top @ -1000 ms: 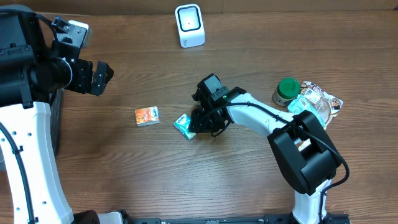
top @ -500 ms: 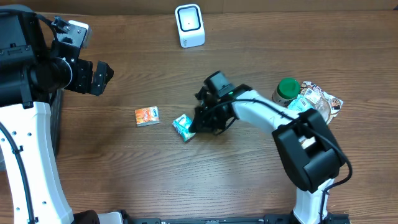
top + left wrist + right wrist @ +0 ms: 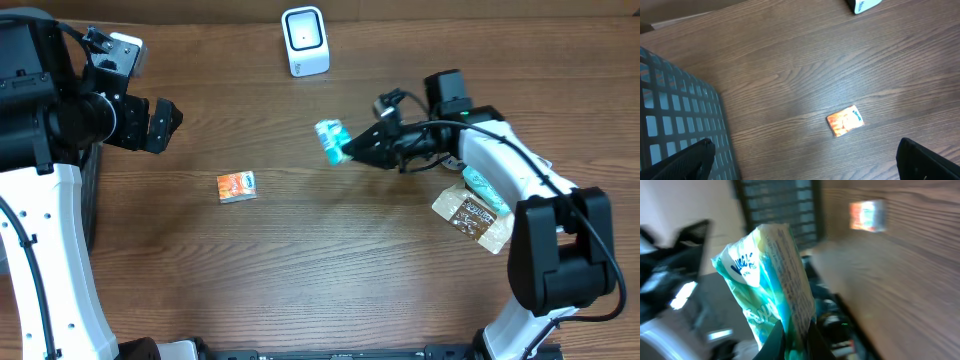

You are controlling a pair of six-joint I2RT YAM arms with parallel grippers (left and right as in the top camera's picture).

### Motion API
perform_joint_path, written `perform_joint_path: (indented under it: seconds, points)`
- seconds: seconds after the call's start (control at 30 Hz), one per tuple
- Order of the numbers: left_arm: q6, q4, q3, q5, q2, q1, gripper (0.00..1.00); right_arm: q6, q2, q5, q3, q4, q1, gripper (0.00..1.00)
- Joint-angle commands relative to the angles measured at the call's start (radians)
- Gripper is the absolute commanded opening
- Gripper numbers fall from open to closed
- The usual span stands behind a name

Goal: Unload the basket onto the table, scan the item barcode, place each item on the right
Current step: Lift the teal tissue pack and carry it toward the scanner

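The item, a teal and white packet (image 3: 329, 140), hangs above the table with my right gripper (image 3: 347, 151) shut on its lower edge. In the right wrist view the packet (image 3: 771, 275) stands upright, its fine-print side facing right, pinched by the gripper (image 3: 793, 341). The white barcode scanner (image 3: 305, 40) stands at the back of the table, up and left of the packet. My left gripper (image 3: 166, 120) hovers open at the far left, holding nothing. Its fingers (image 3: 687, 160) frame a small orange packet on the table in the left wrist view.
A small orange packet (image 3: 236, 186) lies on the wood left of centre, seen also as the orange packet (image 3: 845, 121) from the left wrist. A brown packet (image 3: 470, 218) and a teal one (image 3: 482, 187) lie under the right arm. A grey basket (image 3: 675, 115) stands at the left.
My right gripper closed on the teal packet, lifted it off the table and carried it up and to the right. The right arm swung back, now covering the green-lidded jar. The left arm stayed still.
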Motion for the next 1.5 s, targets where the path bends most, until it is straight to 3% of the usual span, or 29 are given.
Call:
perform_joint_path:
  seconds: [0.0,0.17,0.37,0.6,0.8,0.97,1.27,1.47]
  points:
    - [0.023,0.001,0.018,0.003,0.002,0.003,1.00,0.080,-0.020,-0.193,0.015,0.042,-0.046,0.04]
    - [0.023,0.001,0.018,0.004,0.002,0.003,1.00,0.304,-0.020,-0.210,0.015,0.160,-0.105,0.04]
    - [0.023,0.001,0.018,0.004,0.002,0.003,1.00,0.468,-0.020,-0.210,0.015,0.298,-0.117,0.04]
    - [0.023,0.001,0.018,0.004,0.002,0.003,1.00,0.454,-0.020,-0.210,0.015,0.348,-0.114,0.04]
    - [0.023,0.001,0.018,0.004,0.002,0.003,1.00,0.343,-0.020,-0.127,0.015,0.432,-0.023,0.04]
    - [0.023,0.001,0.018,0.004,0.002,0.003,1.00,0.245,-0.020,0.116,0.015,0.386,0.117,0.04]
    - [0.023,0.001,0.018,0.004,0.002,0.004,1.00,0.078,-0.020,0.921,0.039,-0.019,0.348,0.04]
    - [0.023,0.001,0.018,0.004,0.002,0.003,1.00,-0.007,-0.020,1.247,0.315,-0.329,0.350,0.04]
